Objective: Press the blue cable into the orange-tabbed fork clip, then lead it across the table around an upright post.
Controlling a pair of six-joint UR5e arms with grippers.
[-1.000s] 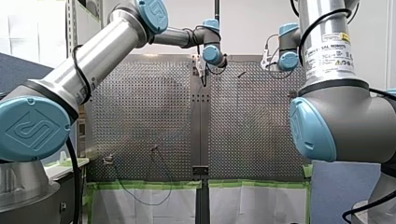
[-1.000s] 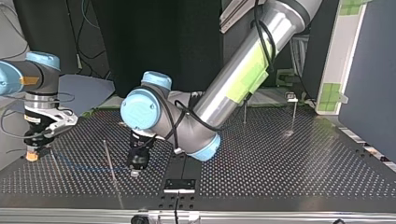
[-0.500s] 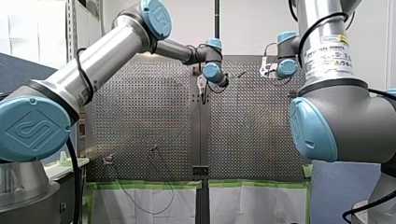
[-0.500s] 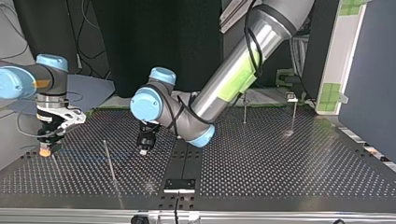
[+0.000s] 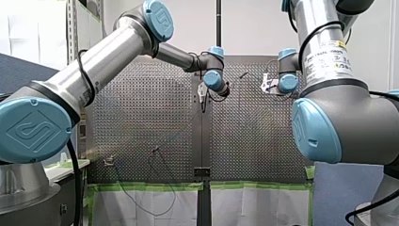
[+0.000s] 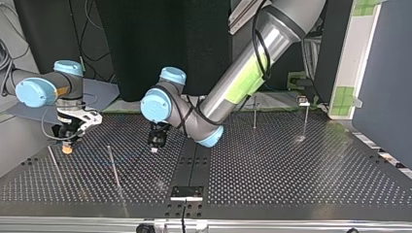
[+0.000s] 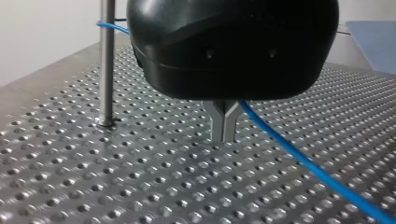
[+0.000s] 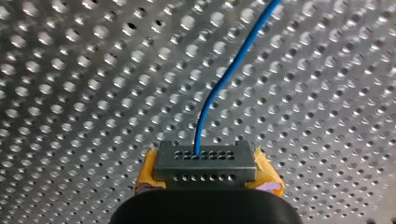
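From the top view's upper right my left arm [image 6: 243, 82] slopes down toward the middle of the table [image 6: 291, 170]. Its wrist is folded over, so the left gripper [image 6: 155, 148] points straight down, close above the perforated surface and just beside the centre strip [image 6: 194, 160]. In the left wrist view its two metal fingers [image 7: 219, 123] are pressed together into one tip. The blue cable [image 7: 303, 161] comes out of the fork where they meet and slants down to the table, so it looks gripped there. Beyond that gripper the cable touches a thin upright post [image 7: 106, 70] high up; I cannot tell whether it wraps round.

My right arm [image 6: 34, 90] reaches in level near the table's edge at the top view's left, wrist turned down. The right gripper [image 6: 67, 147] hangs upright just above the surface, not far from the far corner. Its yellow pads [image 8: 268, 175] flank a grey tip [image 8: 205, 163] clenched on the cable, which curves away over the table.
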